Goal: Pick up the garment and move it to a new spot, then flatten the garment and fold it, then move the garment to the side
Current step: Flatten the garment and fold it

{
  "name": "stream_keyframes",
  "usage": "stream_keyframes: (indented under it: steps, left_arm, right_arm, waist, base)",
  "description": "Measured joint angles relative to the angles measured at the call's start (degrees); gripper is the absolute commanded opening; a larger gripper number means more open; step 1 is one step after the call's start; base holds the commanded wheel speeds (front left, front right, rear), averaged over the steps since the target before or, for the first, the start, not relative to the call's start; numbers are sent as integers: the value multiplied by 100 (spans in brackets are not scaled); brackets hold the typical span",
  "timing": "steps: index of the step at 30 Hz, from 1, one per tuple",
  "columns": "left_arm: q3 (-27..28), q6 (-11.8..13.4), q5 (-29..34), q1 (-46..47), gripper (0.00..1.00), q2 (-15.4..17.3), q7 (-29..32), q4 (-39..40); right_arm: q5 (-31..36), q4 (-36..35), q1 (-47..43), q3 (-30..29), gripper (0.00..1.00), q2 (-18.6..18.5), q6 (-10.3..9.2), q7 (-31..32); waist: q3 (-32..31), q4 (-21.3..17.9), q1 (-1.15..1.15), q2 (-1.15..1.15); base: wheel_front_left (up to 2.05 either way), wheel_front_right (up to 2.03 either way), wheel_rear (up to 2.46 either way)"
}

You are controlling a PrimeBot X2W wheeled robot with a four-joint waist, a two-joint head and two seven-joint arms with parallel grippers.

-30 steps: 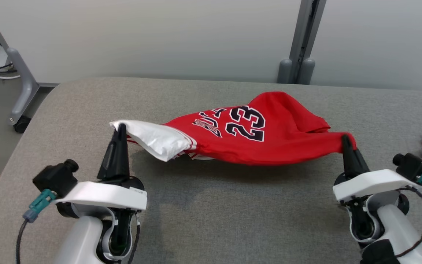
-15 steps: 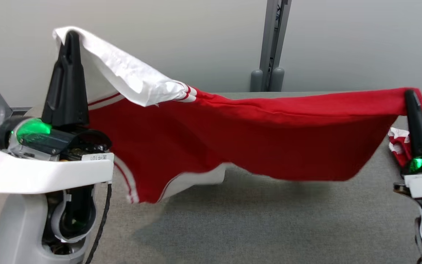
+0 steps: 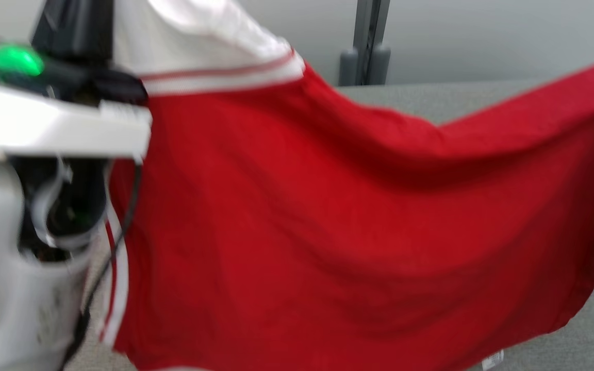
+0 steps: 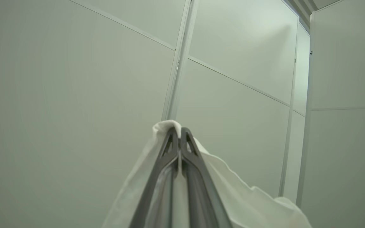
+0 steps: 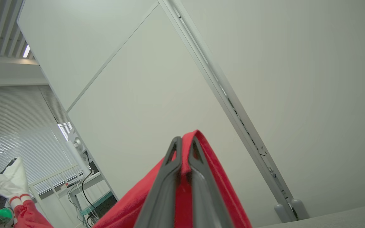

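**Red cloth aloft on two thin pinches**

Head view: my red jersey with white trim [image 3: 359, 221] hangs as a broad sheet between my arms, above the grey fabric-covered table [image 3: 431, 98]. The picture is smeared, so I cannot tell whether its lowest corner brushes the surface. My left pincer [image 3: 72, 23] stands at the upper left with the white panel draped over it. The main danger, as I judge it, is the sag along the top edge. If I lay the jersey down with that slack, it will likely bunch into creases instead of spreading flat. The side facing me is plain red, with a white-and-red stripe down its left edge and a small label near the bottom hem.

Left wrist view: my left pincer [image 4: 179, 131] is clamped tight on a small peak of white fabric. So little cloth passes the tips that a sharp tug could pull it free, and that side would drop.

Right wrist view: my right pincer [image 5: 185, 142] is closed on a red hem folded over its tips. The risk is the same here, since a slip would leave the jersey dangling from one corner. The red cloth slopes away toward the white corner at the lower left.
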State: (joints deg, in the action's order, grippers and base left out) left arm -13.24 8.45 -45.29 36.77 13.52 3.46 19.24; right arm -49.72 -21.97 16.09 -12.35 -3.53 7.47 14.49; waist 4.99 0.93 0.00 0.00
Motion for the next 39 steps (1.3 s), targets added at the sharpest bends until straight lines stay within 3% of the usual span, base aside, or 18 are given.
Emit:
stream_keyframes:
  steps: [4,8,14,19,24,29,34,39]
  left_arm:
    - [26,-47,143,1015,0,126,180,-934]
    - [127,-136,438,2489,0,255,109,-2024]
    - [160,-278,1014,4862,0,374,-383,-3715]
    - [69,-544,1168,5863,0,236,-918,-4935]
    - [5,-732,1169,5952,0,10,-1415,-5950]
    - [-170,-1095,1133,5280,0,-225,-1646,-6776]
    - [-96,-1451,960,4537,0,-240,-1818,-6879]
    - [164,-1547,792,3891,0,-115,-1837,-6160]
  right_arm:
    - [268,735,1137,216,0,51,0,146]
    - [814,1879,2935,519,0,64,-4,-15]
    - [1212,3789,5722,869,0,67,-3,-1037]
    - [1311,5435,6918,1133,0,64,-3,-1849]
    - [1379,6848,7262,1397,0,68,-3,-2331]
    - [1096,7829,6976,1874,0,76,-3,-2653]
    - [801,8120,6424,2342,0,77,-3,-2822]
    - [352,7802,5978,2584,0,-48,-2,-2864]
  waist:
    - [446,-65,0,0]
    - [972,-151,0,0]
    - [1790,-296,0,0]
    - [2351,-382,1,0]
    - [2835,-317,0,0]
    - [3270,-155,1,0]
    - [3568,47,1,0]
    - [3487,87,0,0]
  base:
    - [0,0,0]
    - [0,0,0]
    - [0,0,0]
    - [0,0,0]
    - [0,0,0]
    - [0,0,0]
    - [0,0,0]
    - [0,0,0]
